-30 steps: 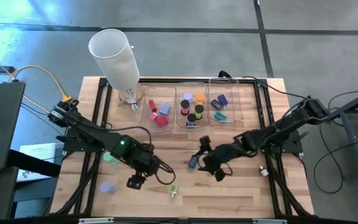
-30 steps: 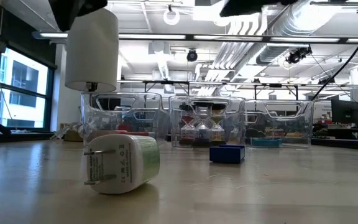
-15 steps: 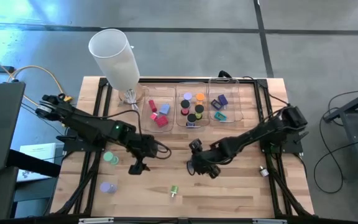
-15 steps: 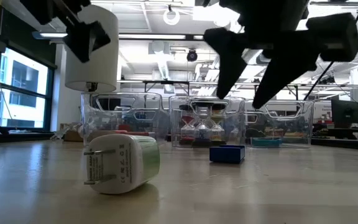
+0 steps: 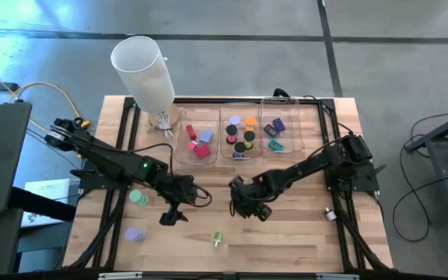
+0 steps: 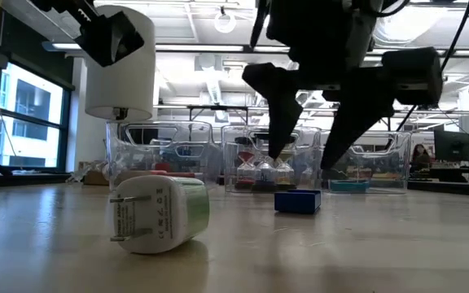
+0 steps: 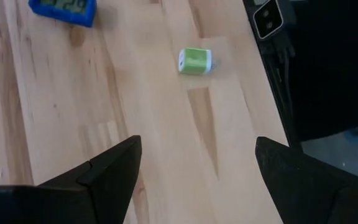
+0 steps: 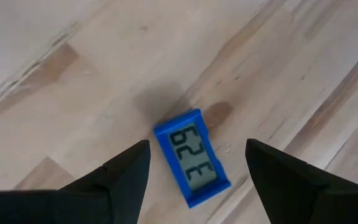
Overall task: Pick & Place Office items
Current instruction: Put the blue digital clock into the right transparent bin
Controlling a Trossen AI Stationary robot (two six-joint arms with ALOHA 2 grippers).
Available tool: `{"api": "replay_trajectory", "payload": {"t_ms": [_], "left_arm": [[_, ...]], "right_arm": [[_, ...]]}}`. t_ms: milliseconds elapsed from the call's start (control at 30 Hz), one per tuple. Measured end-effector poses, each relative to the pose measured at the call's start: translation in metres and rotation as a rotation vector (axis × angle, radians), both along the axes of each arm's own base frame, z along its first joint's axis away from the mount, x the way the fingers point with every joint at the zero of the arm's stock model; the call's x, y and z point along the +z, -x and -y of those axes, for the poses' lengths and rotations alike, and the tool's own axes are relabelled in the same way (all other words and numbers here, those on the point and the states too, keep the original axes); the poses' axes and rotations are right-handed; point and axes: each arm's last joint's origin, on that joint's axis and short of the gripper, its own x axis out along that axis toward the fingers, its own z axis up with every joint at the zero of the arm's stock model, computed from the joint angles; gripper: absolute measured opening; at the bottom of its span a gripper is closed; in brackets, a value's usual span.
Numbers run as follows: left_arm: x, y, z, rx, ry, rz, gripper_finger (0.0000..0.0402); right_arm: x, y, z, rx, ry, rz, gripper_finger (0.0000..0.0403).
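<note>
A blue block with a number display (image 8: 191, 157) lies flat on the table in front of the trays; it also shows in the low view (image 6: 297, 200). My right gripper (image 6: 304, 156) hangs open just above it, pointing steeply down, with one finger on either side and touching nothing (image 8: 197, 146). In the high view the gripper (image 5: 243, 207) covers the block. My left gripper (image 5: 171, 215) hovers open left of centre. A green-and-white plug piece (image 5: 217, 239) lies on its side ahead of it (image 7: 195, 61).
Three clear trays (image 5: 197, 124) holding several small coloured pieces stand along the far side. A big white cylinder (image 5: 142, 66) stands at the far left. A teal cap (image 5: 138, 197) and a lavender cap (image 5: 134, 233) lie on the near left.
My right gripper has come down and toward the table's left edge until it stands over the blue block, tipping further downward and rolling a little. My left gripper has sunk slightly and shifted a little toward the far edge. Nothing on the table has moved.
</note>
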Motion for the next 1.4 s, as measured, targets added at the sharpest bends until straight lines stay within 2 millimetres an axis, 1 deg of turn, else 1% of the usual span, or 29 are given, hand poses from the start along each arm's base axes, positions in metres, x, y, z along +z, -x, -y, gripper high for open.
{"api": "replay_trajectory", "payload": {"t_ms": [100,200,433,600,767,967,1033,1133,1233,1400], "left_arm": [[0.001,0.0,0.003,-0.008,0.004,0.011,0.0308],[0.001,0.001,0.005,-0.016,0.004,0.015,0.0308],[0.001,0.001,0.006,-0.017,0.007,0.019,0.0308],[0.002,0.0,0.006,-0.017,0.011,0.027,0.0308],[0.003,0.0,0.009,-0.025,0.015,0.035,0.0308],[0.003,0.004,0.016,-0.054,0.017,0.034,0.0308],[0.003,0.005,0.018,-0.062,0.017,0.034,0.0308],[0.003,0.006,0.02,-0.069,0.017,0.034,0.0308],[0.003,0.006,0.02,-0.07,0.017,0.034,0.0308],[0.003,0.006,0.02,-0.07,0.017,0.034,0.0308]], "right_arm": [[-0.003,-0.001,0.004,-0.011,0.002,-0.016,0.0254],[-0.005,-0.002,0.004,-0.001,-0.025,-0.029,0.0254],[-0.027,-0.002,0.003,0.003,-0.006,-0.112,0.0254],[-0.037,-0.007,0.003,-0.008,0.063,-0.087,0.0254],[-0.037,-0.009,0.003,0.02,0.072,-0.074,0.0254],[-0.038,-0.009,0.004,0.019,0.068,-0.077,0.0248],[-0.038,-0.009,0.004,0.019,0.068,-0.078,0.0236],[-0.039,-0.008,0.003,0.013,0.063,-0.082,0.0206],[-0.039,-0.008,0.003,-0.026,0.049,-0.09,0.0166],[-0.04,-0.008,0.001,-0.12,0.011,-0.094,0.0086]]}}
